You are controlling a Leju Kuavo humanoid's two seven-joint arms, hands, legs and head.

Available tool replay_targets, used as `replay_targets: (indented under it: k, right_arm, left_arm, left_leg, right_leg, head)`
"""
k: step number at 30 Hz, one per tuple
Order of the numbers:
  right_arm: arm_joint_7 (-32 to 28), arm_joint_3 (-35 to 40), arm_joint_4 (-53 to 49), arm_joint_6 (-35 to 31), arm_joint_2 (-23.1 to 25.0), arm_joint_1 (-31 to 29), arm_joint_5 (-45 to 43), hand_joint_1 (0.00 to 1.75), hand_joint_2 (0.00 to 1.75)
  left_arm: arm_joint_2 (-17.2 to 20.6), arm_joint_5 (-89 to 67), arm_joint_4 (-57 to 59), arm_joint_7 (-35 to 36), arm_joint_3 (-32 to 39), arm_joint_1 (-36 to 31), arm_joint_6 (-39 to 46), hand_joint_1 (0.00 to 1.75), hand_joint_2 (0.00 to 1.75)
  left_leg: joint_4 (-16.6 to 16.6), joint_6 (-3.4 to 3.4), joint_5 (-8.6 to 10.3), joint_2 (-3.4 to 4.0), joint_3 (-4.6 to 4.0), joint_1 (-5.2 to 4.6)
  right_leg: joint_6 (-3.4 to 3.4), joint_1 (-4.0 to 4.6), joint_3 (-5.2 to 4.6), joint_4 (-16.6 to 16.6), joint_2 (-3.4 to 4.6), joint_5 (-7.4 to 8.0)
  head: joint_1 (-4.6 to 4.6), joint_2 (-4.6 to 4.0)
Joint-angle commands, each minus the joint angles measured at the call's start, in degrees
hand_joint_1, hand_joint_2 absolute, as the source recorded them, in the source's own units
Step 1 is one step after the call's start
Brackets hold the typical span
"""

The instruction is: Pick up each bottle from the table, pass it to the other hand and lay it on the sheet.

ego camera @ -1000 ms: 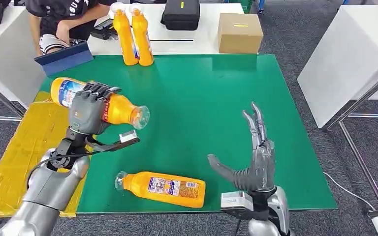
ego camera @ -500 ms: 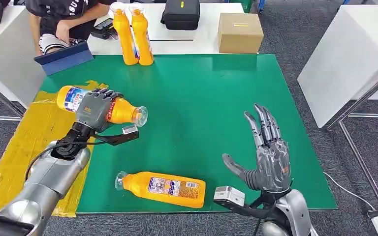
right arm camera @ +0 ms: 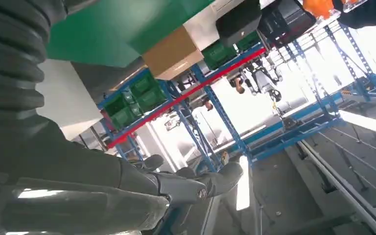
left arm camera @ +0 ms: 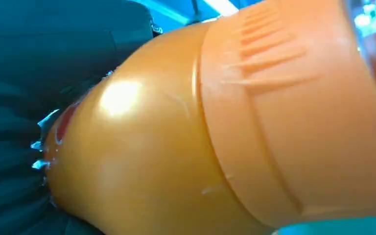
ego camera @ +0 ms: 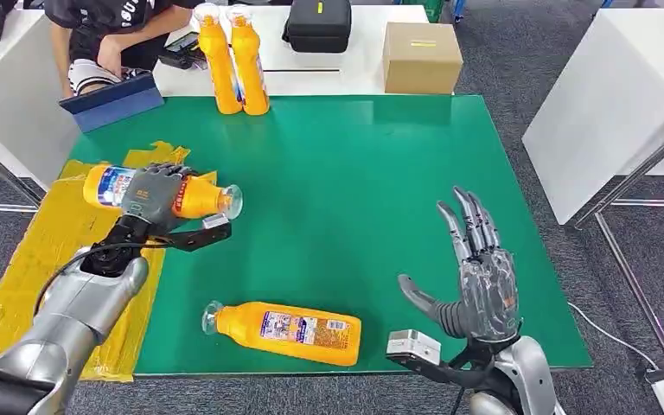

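1. Our left hand (ego camera: 157, 195) was wrapped around the middle of an orange bottle (ego camera: 192, 198), fingers clamped over its label. The bottle lay sideways in the grip, its cap end jutting out past our fingers towards the table's middle.

2. Over the last second we had carried that bottle lower and outward. It had hung over the green table (ego camera: 354, 173); now its base end reached over the yellow sheet (ego camera: 43, 251) beside the table's edge.

3. In the left wrist view, the bottle's orange shoulder (left arm camera: 186, 137) pressed close against the camera, confirming a firm hold.

4. Our right hand (ego camera: 475, 281) held nothing, its fingers spread apart and pointing upward. It had drawn back slightly towards our body, well apart from the left hand.

5. We judged the handover done and the laying-down under way; release had not yet come.

6. A second bottle (ego camera: 285, 331) lay on its side between our two hands, near the table's front edge, awaiting its turn.
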Motion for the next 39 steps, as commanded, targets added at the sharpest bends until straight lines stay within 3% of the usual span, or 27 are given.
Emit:
replay_targets:
  k: [1,11,31,35,39]
  right_arm:
    - [-0.11,-0.99,3.07,1.67,1.25,-2.79,-0.84,0.0,1.75]
    - [0.29,-3.23,2.42,0.59,3.5,0.08,0.45,0.0,1.75]
    - [0.24,-3.49,2.03,0.25,3.5,0.88,0.62,0.0,1.75]
    - [-0.24,-4.33,2.09,-0.7,3.2,3.52,0.45,0.0,1.75]
    - [-0.24,-4.54,3.32,0.19,3.9,1.41,-0.06,0.0,1.75]
  left_arm:
    - [2.44,-0.08,6.83,-0.31,1.55,-4.64,-4.67,1.75,1.75]
    - [1.87,3.74,4.61,-5.64,1.99,-3.1,-1.84,1.75,1.75]
    - [1.82,3.73,4.18,-5.62,1.82,-2.74,-1.62,1.75,1.75]
    - [2.24,4.56,2.18,-6.53,1.77,0.58,-0.47,1.75,1.75]
    - [2.47,5.61,1.44,-6.69,1.85,2.21,-0.58,1.75,1.75]
  left_leg:
    - [0.02,-0.12,-0.06,0.07,0.09,0.04]
    - [0.03,-0.18,-0.07,0.0,0.17,0.06]
    - [0.01,-0.11,-0.01,-0.02,0.05,0.04]
    - [-0.03,-0.17,-0.08,-0.09,0.27,0.04]
    - [-0.04,-0.17,-0.1,0.09,0.27,0.0]
  right_leg:
    - [-0.04,0.04,0.08,0.0,0.04,-0.03]
    - [-0.05,0.07,0.21,0.0,-0.05,-0.09]
    - [-0.03,0.05,0.1,-0.02,-0.04,-0.05]
    - [-0.04,0.06,0.33,-0.05,-0.13,-0.14]
    - [-0.04,0.02,0.29,-0.04,0.05,-0.11]
  head:
    - [0.0,0.0]
    - [0.0,0.0]
    - [0.0,0.0]
    - [0.0,0.0]
    - [0.0,0.0]
